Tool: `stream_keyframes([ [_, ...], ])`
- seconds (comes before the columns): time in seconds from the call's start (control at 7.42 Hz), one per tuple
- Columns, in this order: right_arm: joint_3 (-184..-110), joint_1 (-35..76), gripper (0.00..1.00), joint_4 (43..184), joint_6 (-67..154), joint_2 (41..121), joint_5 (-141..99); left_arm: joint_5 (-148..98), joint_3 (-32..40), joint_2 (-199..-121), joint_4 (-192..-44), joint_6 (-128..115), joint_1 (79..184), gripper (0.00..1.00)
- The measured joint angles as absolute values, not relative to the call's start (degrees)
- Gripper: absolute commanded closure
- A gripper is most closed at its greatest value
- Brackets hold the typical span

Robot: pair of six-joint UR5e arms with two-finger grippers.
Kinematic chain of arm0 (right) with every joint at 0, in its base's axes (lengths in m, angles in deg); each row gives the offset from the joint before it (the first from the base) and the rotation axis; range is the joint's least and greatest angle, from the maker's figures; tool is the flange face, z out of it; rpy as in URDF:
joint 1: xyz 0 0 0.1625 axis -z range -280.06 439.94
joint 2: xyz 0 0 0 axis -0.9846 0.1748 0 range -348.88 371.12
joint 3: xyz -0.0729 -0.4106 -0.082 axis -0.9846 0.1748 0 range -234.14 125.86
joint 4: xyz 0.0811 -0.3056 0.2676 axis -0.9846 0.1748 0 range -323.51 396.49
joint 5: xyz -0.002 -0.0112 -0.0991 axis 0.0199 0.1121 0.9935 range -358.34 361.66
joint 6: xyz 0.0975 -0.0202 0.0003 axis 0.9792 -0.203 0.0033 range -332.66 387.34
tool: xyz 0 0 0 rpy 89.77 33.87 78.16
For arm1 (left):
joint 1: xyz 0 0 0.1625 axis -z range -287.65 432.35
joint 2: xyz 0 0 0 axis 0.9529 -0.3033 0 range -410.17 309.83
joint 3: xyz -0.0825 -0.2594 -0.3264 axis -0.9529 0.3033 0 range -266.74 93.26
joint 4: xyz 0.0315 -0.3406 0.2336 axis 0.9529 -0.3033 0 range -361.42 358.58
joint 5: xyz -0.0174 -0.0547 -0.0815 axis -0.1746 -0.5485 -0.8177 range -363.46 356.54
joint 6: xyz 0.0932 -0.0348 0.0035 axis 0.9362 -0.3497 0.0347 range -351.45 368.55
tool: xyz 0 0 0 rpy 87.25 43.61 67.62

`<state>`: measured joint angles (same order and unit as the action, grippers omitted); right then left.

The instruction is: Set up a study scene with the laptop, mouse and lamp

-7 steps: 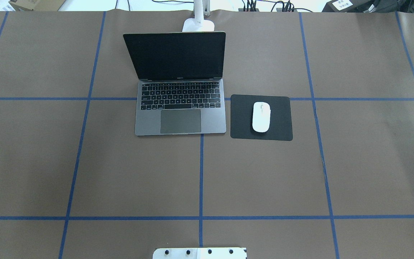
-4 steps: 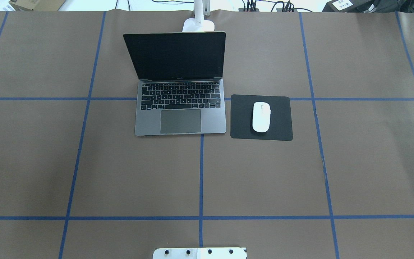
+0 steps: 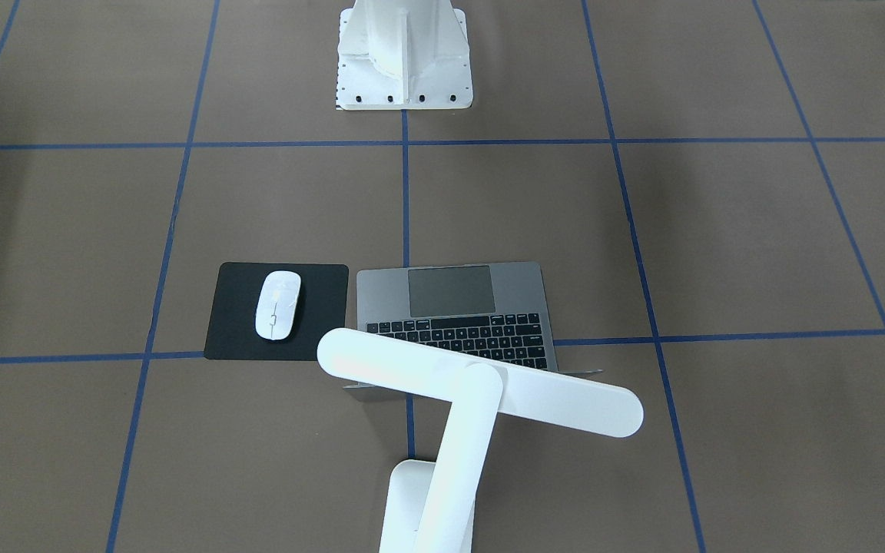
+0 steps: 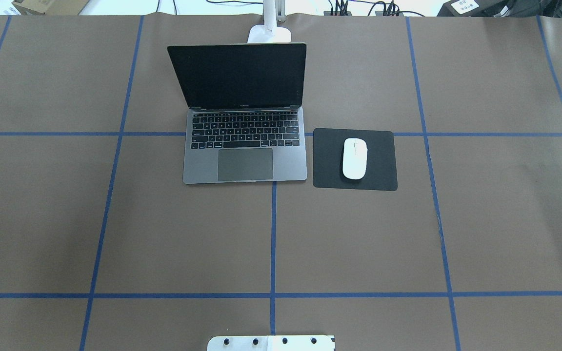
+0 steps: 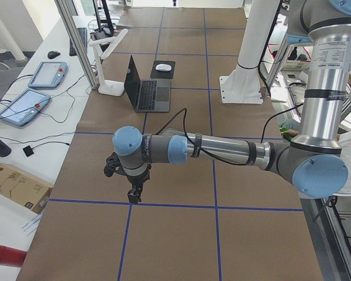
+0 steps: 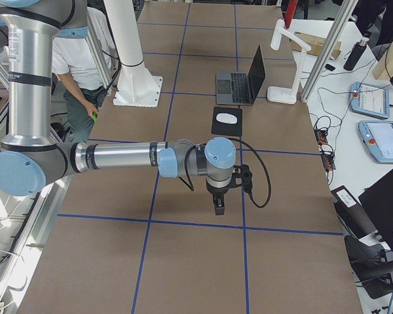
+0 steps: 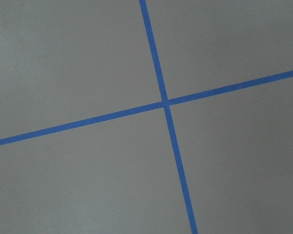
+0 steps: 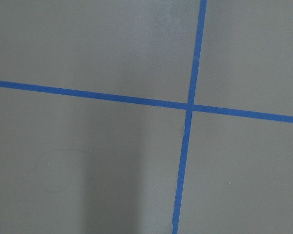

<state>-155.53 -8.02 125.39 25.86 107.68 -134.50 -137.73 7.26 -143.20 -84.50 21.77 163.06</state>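
I see the mouse (image 4: 354, 158) on the mat (image 4: 327, 165) just beside the laptop (image 4: 245, 146), the lamp (image 3: 535, 399) behind its screen; I can't tell whether the left gripper (image 5: 133, 196) or right gripper (image 6: 219, 206) is spread, and reaching over the laptop risks clipping the lamp.

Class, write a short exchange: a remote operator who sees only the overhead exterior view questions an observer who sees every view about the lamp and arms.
Operator: Overhead shows the slim grey metal laptop, the glossy white oval mouse on a thin black square mat, and only the base of the white desk lamp. Where is its head?
Observer: In the front-facing view its long pill-shaped bar head crosses in front of the laptop's raised lid.
Operator: Where are the grippers?
Observer: Side views show the left gripper and right gripper pointing down over the brown table near blue tape lines, away from the laptop.
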Motion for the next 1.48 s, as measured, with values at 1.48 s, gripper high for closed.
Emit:
stream_keyframes([
  [1.48,-156.77,-8.04,0.01,125.61,25.67,109.14,-135.71,-144.15,9.05,-139.47,-84.57,21.48,162.96,0.01],
])
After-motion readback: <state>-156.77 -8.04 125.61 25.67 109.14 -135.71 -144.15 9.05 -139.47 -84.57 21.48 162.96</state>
